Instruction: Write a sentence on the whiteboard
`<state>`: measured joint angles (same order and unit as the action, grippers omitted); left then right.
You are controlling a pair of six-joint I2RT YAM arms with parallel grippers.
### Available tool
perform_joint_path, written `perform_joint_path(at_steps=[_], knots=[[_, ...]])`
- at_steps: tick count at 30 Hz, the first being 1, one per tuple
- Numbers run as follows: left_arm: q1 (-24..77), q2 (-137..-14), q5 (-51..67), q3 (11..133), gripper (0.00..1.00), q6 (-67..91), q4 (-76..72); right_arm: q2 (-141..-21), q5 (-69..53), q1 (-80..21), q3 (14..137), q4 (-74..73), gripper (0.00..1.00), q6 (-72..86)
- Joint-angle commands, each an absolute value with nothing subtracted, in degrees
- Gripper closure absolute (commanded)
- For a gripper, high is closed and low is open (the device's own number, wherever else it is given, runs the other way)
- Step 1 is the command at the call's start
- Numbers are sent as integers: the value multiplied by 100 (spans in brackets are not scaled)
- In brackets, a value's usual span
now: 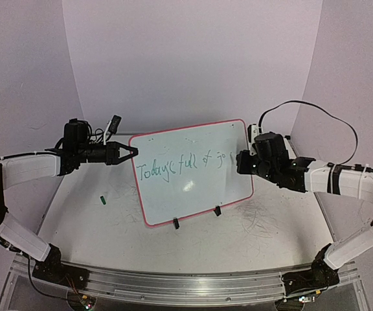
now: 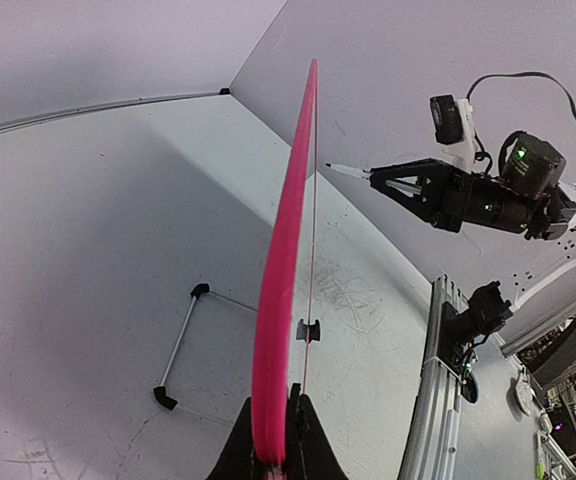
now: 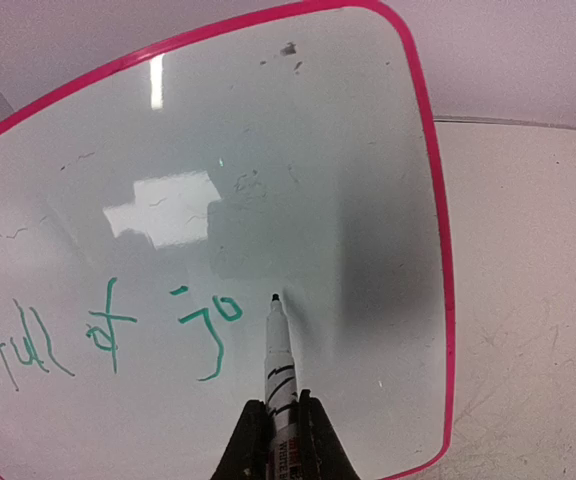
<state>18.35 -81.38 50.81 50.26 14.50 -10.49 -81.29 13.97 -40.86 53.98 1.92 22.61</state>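
Note:
The whiteboard [image 1: 193, 172] stands upright on two black clip feet, its pink frame showing edge-on in the left wrist view [image 2: 286, 250]. My left gripper [image 1: 129, 153] is shut on the board's left edge [image 2: 270, 445]. Green writing [image 1: 173, 167] reads "Today's full of jo" and its end shows in the right wrist view [image 3: 206, 330]. My right gripper [image 1: 241, 162] is shut on a white marker pen [image 3: 279, 365]. The pen's tip [image 3: 274, 298] is at the board surface just right of the "o".
A small green pen cap [image 1: 101, 200] lies on the table left of the board. A thin metal stand piece with black ends [image 2: 180, 345] lies behind the board. The metal rail [image 1: 186, 285] runs along the near table edge.

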Motion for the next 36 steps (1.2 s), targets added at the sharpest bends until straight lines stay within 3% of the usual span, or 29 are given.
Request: perform_joint_path(at_steps=[1, 36], knots=[[1943, -8283, 4613, 5121, 100, 854, -734, -7964, 1010, -3965, 5371, 540, 100, 2218], [1946, -8301, 4609, 5124, 100, 835, -717, -8442, 1151, -3975, 5548, 482, 100, 2131]])
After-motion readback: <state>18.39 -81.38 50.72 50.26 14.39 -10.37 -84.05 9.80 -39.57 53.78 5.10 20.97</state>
